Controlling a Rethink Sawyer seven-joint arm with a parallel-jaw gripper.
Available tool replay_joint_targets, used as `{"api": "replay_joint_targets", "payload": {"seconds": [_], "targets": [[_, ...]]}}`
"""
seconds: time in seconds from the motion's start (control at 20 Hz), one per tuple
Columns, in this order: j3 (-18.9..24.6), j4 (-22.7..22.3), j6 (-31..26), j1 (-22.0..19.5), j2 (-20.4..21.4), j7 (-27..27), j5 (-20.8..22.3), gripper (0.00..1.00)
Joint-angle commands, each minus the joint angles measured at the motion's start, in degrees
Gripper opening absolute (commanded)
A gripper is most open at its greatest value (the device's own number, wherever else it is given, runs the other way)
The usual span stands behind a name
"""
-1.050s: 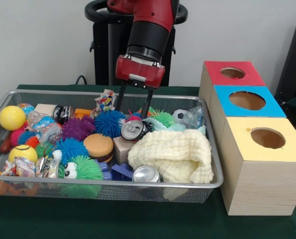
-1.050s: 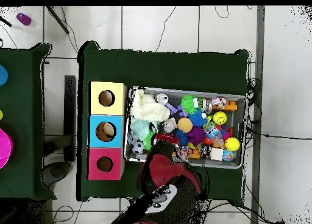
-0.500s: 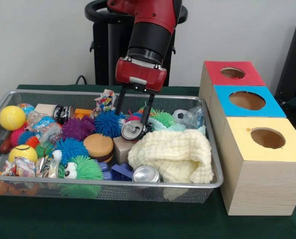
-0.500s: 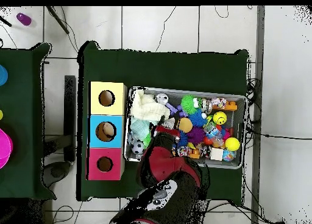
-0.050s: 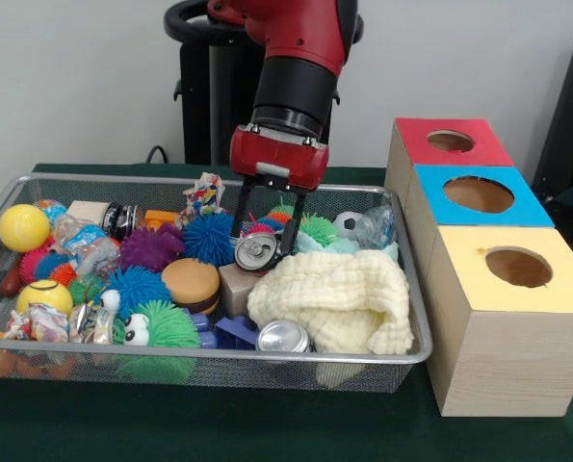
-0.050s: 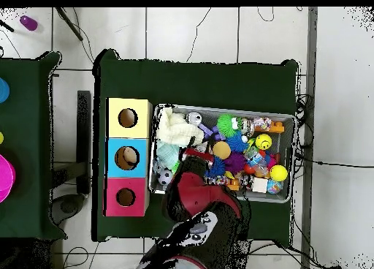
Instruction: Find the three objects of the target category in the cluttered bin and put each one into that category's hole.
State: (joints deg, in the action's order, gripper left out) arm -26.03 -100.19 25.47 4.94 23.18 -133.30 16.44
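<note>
We see the gripper (image 5: 263, 229) spread open in the wire bin (image 5: 416, 318), its fingers straddling a silver can (image 5: 257, 251) lying beside the cream cloth (image 5: 332, 298), mid-bin.

Light was even and fairly bright, shadows soft beneath the bin (image 5: 402, 358), a faint glint on the can (image 5: 282, 336) top.

Lab test cell, from where I stand: dark green cloth-covered table (image 6: 197, 83) on a pale tiled floor (image 6: 219, 32) with loose black cables (image 6: 212, 33), plain white wall (image 5: 74, 77) behind, and a row of wooden sorting boxes with red, blue, yellow holed tops (image 5: 479, 197).
</note>
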Motion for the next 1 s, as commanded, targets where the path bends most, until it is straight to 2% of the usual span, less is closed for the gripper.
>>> {"api": "replay_joint_targets", "payload": {"seconds": [0.05,0.3,0.6,0.75,1.0], "targets": [[13.8,1.7,-4.3,-4.8,-0.8,-10.6,-3.5,1.0],[19.0,0.1,-5.9,-8.5,0.1,-11.6,-3.7,1.0],[22.1,-0.9,-6.8,-10.2,0.6,-11.2,-5.0,1.0],[26.0,-1.8,-8.0,-12.7,1.1,-11.6,-4.1,1.0],[29.5,-3.5,-6.0,-14.7,-0.2,-12.9,-4.7,1.0]]}}
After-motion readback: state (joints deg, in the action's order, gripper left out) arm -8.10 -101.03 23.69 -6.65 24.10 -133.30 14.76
